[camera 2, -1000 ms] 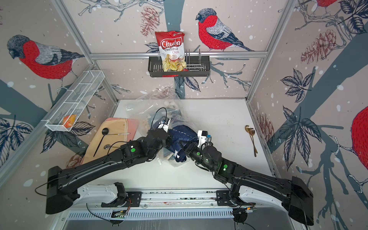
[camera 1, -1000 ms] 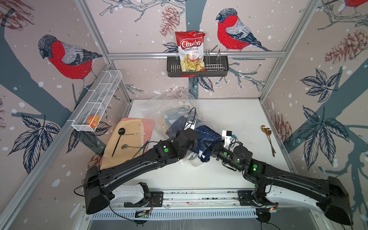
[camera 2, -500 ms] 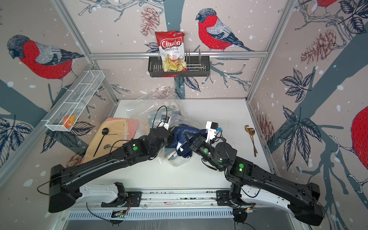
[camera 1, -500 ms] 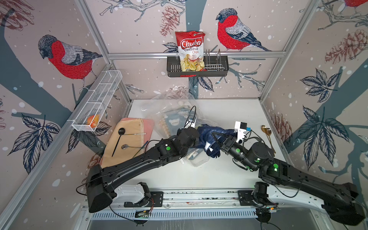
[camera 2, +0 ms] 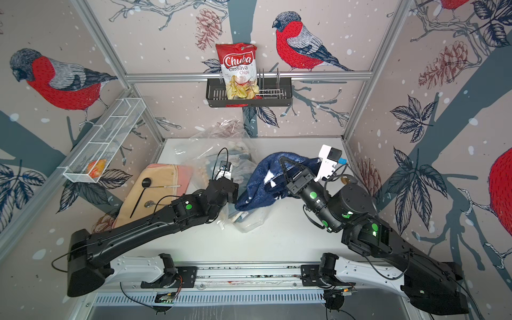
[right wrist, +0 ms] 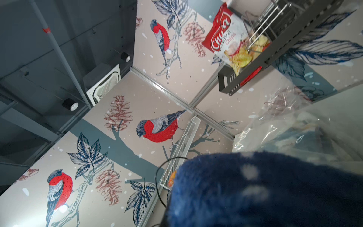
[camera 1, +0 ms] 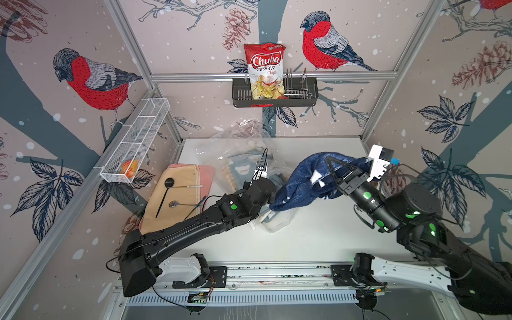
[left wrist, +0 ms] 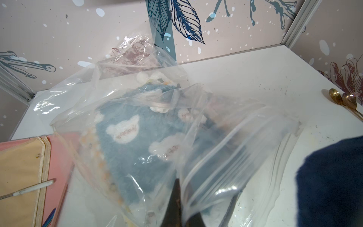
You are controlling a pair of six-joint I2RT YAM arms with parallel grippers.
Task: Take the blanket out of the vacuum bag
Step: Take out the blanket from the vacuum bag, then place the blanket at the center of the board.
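Bullfinch-papered walls are enclosing a white worktop (camera 1: pixel 318 238). Above it the right tool (camera 1: pixel 331 163) is clenching the dark blue blanket (camera 1: pixel 302 184), which is hanging from the closed jaws in a fold, its low end clear of the vacuum bag's mouth. Beside that end, the left tool (left wrist: pixel 177 204) is pinching the clear vacuum bag (camera 1: pixel 238 155) at its zip edge, jaws shut on the plastic; a lighter blue fleece with white bears (left wrist: pixel 129 137) is lying inside. Beyond the left tool, a tan and pink mat (camera 1: pixel 177 194) is carrying spoons, and gold spoons (left wrist: pixel 345 101) are resting beyond the right.
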